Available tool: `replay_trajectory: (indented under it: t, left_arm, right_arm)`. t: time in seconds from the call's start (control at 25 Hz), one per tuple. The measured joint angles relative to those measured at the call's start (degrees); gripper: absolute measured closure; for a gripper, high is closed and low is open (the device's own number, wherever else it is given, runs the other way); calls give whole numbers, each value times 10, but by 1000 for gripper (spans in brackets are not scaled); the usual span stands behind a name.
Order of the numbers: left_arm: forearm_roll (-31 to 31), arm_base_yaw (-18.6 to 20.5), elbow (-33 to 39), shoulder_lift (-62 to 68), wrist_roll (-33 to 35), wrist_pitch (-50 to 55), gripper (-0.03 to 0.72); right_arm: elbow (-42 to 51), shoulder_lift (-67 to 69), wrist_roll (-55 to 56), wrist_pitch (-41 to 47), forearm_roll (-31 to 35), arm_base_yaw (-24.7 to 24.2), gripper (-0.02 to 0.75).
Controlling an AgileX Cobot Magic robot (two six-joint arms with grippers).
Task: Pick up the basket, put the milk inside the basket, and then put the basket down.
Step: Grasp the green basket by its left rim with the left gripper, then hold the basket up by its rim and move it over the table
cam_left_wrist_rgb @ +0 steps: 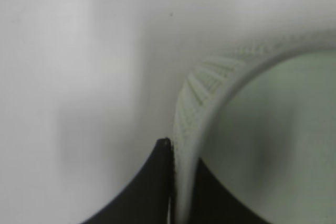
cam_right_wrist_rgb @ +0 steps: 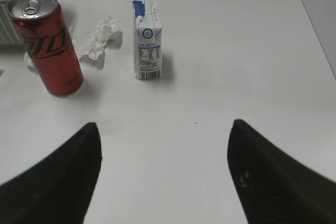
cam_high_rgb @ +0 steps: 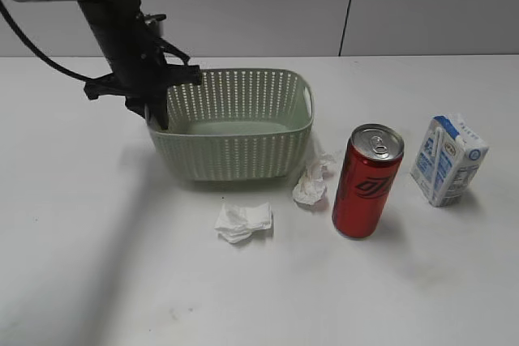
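The pale green basket (cam_high_rgb: 243,147) sits at the middle of the white table. My left gripper (cam_high_rgb: 156,113) is shut on its left rim, one finger outside and one inside; in the left wrist view the rim (cam_left_wrist_rgb: 184,129) runs between the two black fingers (cam_left_wrist_rgb: 181,177). The milk carton (cam_high_rgb: 448,160) stands at the right, upright, and also shows in the right wrist view (cam_right_wrist_rgb: 147,40). My right gripper (cam_right_wrist_rgb: 163,150) is open and empty, above bare table in front of the milk; it is out of the exterior view.
A tall red soda can (cam_high_rgb: 367,181) stands between basket and milk, also in the right wrist view (cam_right_wrist_rgb: 48,43). Two crumpled white tissues lie in front of the basket (cam_high_rgb: 243,221) and by its right corner (cam_high_rgb: 312,181). A grey wall runs behind the table.
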Motion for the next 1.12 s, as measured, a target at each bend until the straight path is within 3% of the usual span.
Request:
replay_trajectory:
  t: [0.52,0.8,1.12]
  left_arm:
    - [-2,2,25,-143,-23,82,683]
    - [-45,-5,211,-286,-30,17,683]
    - [-33,-65,422,-436,-42,-73,683]
  right_arm:
    - [0,0,1,0,0,0,150]
    - [0,0,1,0,0,0,150]
    - [0,0,1,0,0,0,150]
